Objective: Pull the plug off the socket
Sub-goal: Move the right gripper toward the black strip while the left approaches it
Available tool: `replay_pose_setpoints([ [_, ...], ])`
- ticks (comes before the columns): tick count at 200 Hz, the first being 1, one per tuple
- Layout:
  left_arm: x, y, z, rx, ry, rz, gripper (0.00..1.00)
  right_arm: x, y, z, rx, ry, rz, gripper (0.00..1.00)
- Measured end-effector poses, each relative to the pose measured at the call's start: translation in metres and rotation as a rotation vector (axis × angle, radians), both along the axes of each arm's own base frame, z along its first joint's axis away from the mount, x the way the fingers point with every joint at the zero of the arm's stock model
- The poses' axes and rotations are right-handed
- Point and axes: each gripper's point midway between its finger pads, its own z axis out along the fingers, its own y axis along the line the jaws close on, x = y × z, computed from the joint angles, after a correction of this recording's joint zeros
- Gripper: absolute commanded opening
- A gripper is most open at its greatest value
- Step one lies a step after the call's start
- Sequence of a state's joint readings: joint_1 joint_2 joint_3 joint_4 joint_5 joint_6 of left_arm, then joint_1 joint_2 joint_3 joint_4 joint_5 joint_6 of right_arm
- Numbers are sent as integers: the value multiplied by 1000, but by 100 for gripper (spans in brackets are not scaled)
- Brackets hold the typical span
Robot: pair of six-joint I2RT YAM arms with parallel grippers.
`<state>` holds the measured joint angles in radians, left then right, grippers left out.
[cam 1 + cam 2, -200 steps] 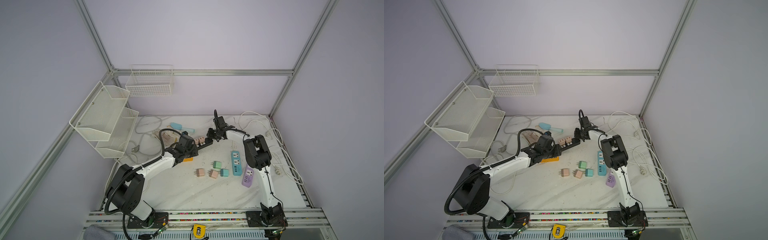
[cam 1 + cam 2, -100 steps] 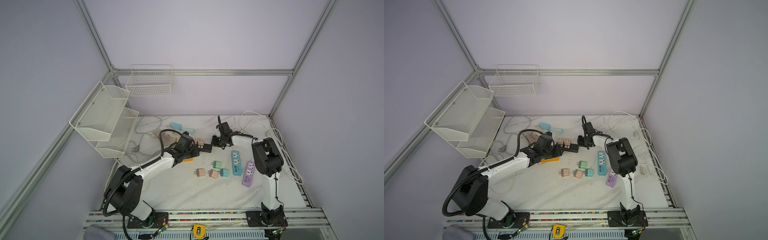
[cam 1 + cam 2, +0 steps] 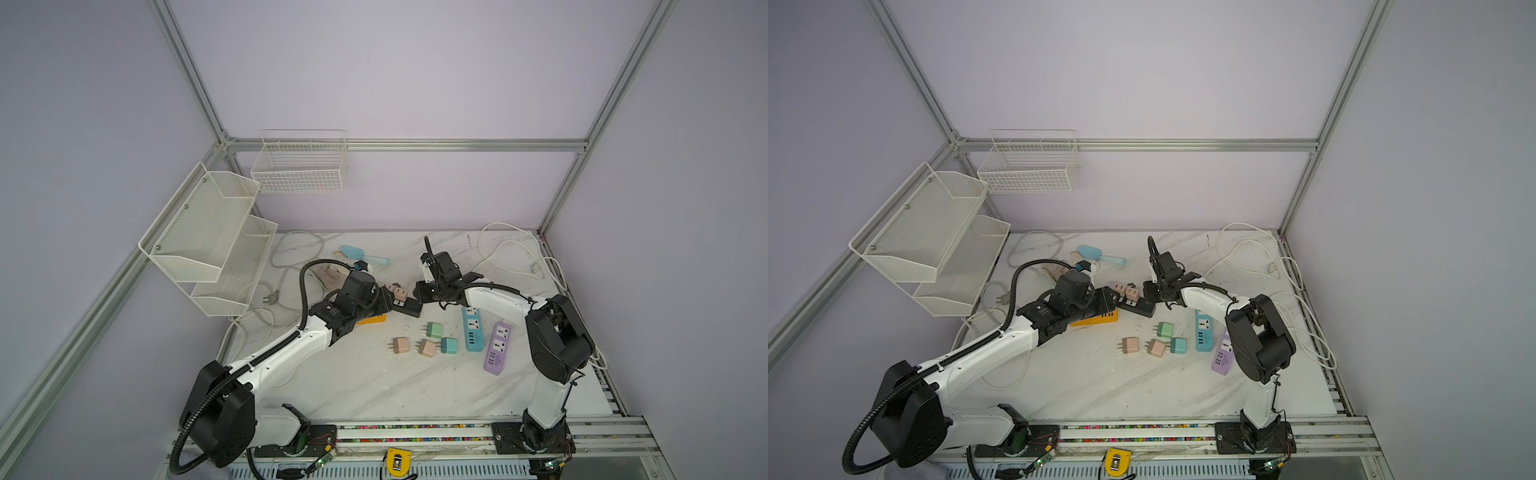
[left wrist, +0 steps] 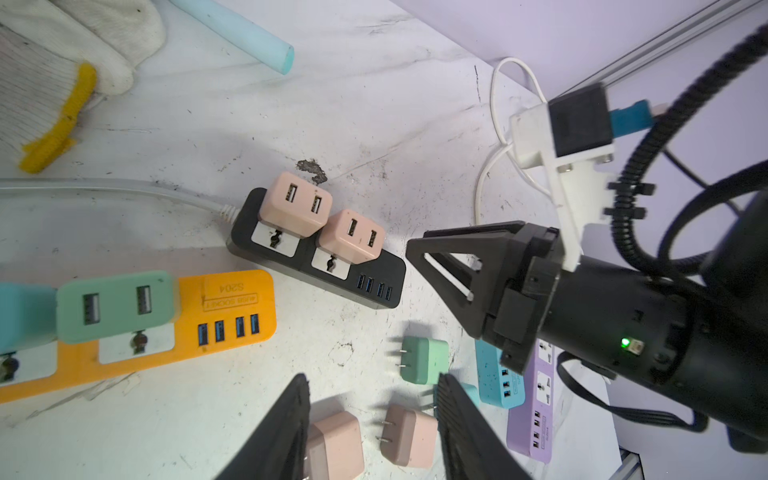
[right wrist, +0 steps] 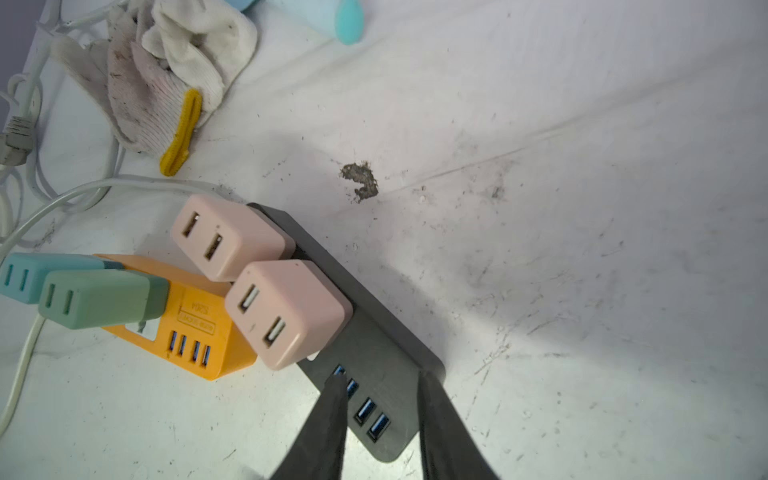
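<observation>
- Two pink plugs stand upright, side by side, in the black strip (image 4: pixel 390 272), USB faces up. The strip lies flat near the middle of the table (image 3: pixel 374 386).
- The near plug (image 5: pixel 286 313) sits next to the strip's row of blue USB ports; the far plug (image 5: pixel 226 237) sits at the cord end.
- The right gripper (image 5: pixel 382 378) hangs over the strip's USB end with its jaws a little apart. It holds nothing, and the near plug lies between it and the far plug.
- The left gripper (image 4: pixel 372 378) has its jaws apart and empty above the table, short of the strip.
- The orange strip (image 4: pixel 232 299) lies just beside the black one. It carries a green plug (image 4: pixel 114 305) and a blue plug (image 4: pixel 20 316).
- Four loose plugs lie on their sides nearer the front: green (image 3: pixel 435 330), pink (image 3: pixel 401 345), pink (image 3: pixel 428 347) and teal (image 3: pixel 449 345).
- A blue strip (image 3: pixel 472 332) and a purple strip (image 3: pixel 496 347) lie under the right arm.
- A glove (image 5: pixel 166 75) and a pale blue tube (image 4: pixel 245 33) lie farther back.
</observation>
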<state>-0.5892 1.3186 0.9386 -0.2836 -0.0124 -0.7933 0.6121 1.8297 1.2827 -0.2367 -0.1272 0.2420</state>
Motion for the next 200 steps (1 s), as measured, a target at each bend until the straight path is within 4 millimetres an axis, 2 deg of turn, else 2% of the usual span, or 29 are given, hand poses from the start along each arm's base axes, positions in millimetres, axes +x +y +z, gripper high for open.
replay_pose_setpoints([
  [16,-3,4,0,9,0,9,50,-5,7,2,-43,-35,39,53],
  [44,-7,12,0,21,-5,27,50,-14,14,-10,-115,-41,97,66],
  [79,-11,20,2,26,-14,51,50,-13,7,-29,-204,-32,127,72],
  [112,-12,24,-1,40,-11,63,50,-9,9,-43,-262,-18,173,80],
  [152,-12,27,-3,53,-11,76,50,-6,12,-46,-298,-37,231,83],
  [200,-12,33,-2,62,-26,98,50,-1,30,-52,-292,-45,306,79],
])
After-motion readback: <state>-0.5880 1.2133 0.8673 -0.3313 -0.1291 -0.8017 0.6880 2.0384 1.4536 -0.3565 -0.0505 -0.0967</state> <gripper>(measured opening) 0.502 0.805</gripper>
